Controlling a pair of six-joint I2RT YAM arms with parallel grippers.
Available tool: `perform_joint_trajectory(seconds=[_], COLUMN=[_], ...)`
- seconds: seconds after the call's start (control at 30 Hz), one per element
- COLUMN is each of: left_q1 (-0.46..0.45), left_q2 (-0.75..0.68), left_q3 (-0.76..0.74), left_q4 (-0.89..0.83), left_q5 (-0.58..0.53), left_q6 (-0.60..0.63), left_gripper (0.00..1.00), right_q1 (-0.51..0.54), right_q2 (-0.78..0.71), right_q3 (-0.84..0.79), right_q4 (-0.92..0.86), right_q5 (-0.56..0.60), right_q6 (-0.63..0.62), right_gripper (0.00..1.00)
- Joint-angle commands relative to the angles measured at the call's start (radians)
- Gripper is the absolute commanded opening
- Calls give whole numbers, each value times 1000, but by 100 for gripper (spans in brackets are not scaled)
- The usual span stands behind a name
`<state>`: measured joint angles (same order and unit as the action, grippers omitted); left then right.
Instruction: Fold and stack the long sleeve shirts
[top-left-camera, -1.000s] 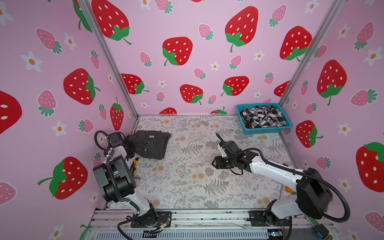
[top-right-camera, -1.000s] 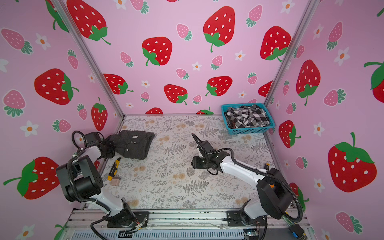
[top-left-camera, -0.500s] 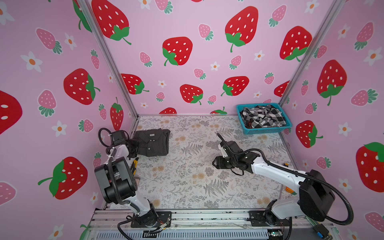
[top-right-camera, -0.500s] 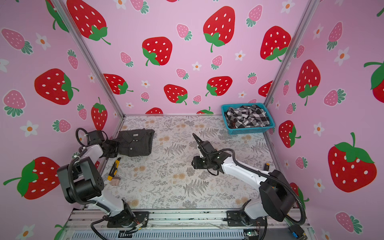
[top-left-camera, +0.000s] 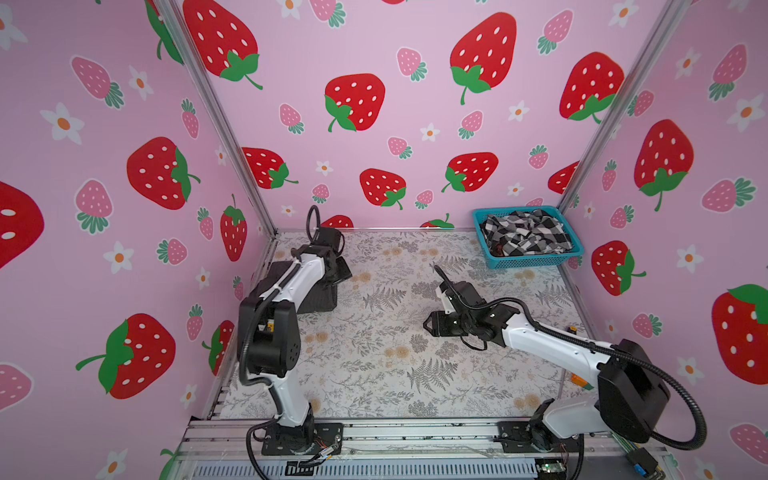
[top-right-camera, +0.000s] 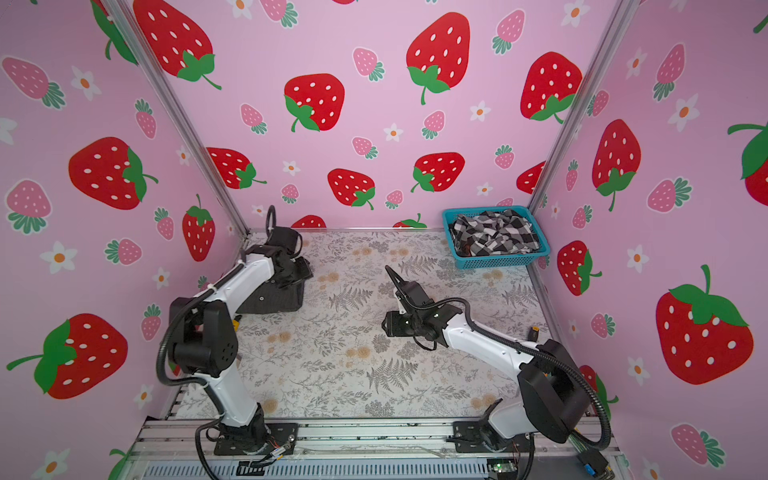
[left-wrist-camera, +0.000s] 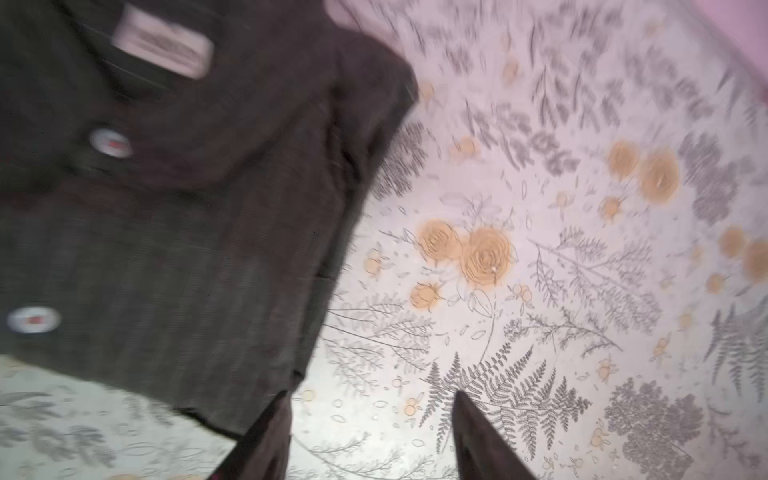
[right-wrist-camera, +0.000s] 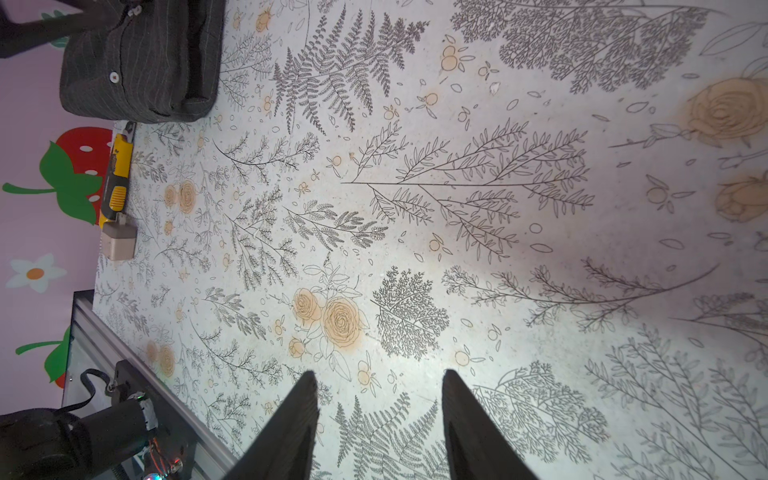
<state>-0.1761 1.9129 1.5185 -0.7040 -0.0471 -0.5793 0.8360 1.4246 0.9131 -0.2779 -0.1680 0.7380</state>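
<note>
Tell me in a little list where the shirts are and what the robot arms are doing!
Grey striped shirt: folded, lying on the table near the left wall
Checked shirt: crumpled in the blue basket, back right corner
Left end effector: open, nothing in it, by the grey shirt's edge
Right end effector: open, nothing in it, above the middle of the table
Stack: not made yet, the shirts are far apart
</note>
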Motion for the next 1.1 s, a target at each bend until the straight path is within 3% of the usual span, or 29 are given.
perform_joint_trajectory(seconds=[0.0, 0.1, 0.17, 0.63, 0.77, 1.07], left_q1=[-38, -39, -36, 94, 127, 149], left_q2=[100, 169, 170, 105, 102, 127], left_q3=[92, 114, 85, -72, -69, -4], left_q4=[-119, -166, -164, -127, -144, -162], left_q5=[12, 0, -33, -39, -59, -33], left_q6=[38, 27, 36, 96, 104, 104], left_gripper=[47, 31, 27, 19, 15, 18], right_q1=[4, 3, 3, 4, 5, 4], right_q2=[-25, -38, -43, -46, -44, -47], right_q3=[-4, -22, -32, -74, -84, -105], right_q4=[-12, -12, -11, 20, 28, 43], right_q5=[17, 20, 20, 19, 15, 20], right_q6=[22, 30, 32, 42, 44, 48], right_gripper=[51, 51, 51, 51, 51, 51])
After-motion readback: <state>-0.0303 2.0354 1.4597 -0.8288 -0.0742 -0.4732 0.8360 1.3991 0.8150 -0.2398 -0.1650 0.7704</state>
